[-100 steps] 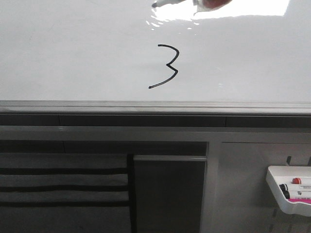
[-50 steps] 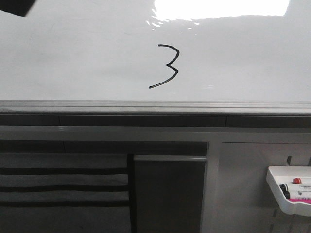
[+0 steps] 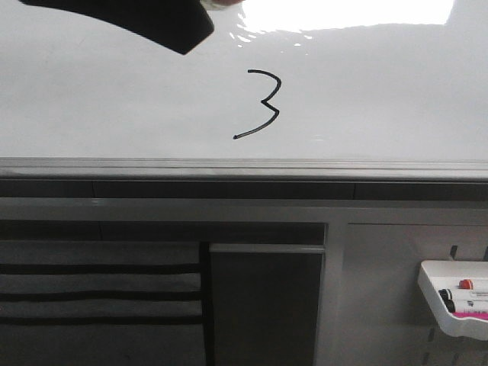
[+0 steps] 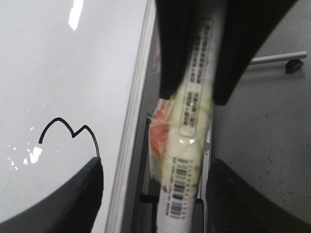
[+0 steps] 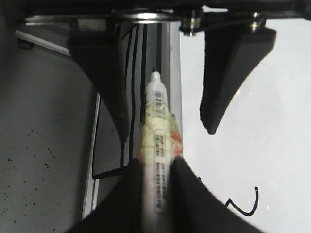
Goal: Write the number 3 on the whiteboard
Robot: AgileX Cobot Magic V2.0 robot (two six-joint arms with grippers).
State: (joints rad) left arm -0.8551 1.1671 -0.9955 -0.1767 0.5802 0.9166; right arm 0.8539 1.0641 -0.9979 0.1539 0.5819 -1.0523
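The number 3 [image 3: 276, 114] is drawn in thin black line on the whiteboard [image 3: 114, 99], near its lower frame edge. Part of the digit [image 4: 73, 133] shows in the left wrist view and part [image 5: 243, 211] in the right wrist view. A white marker [image 5: 158, 126] with a barcode label is clamped in my right gripper [image 5: 155, 165], beside the board's edge. My left gripper [image 4: 155, 167] is open, its two fingers well apart on either side of the marker [image 4: 187, 145] without touching it. A dark finger [image 3: 152, 23] reaches over the board's top left in the front view.
The board's grey metal frame [image 3: 244, 164] runs across the front view, with dark cabinet panels [image 3: 263, 305] below it. A small white tray [image 3: 436, 293] holding markers hangs at the lower right. Speckled grey floor [image 4: 262, 126] lies beyond the board's edge.
The dark finger has come in from the top left corner and moved right over the board. The marker end seen at the top a second ago now only just shows in the front view.
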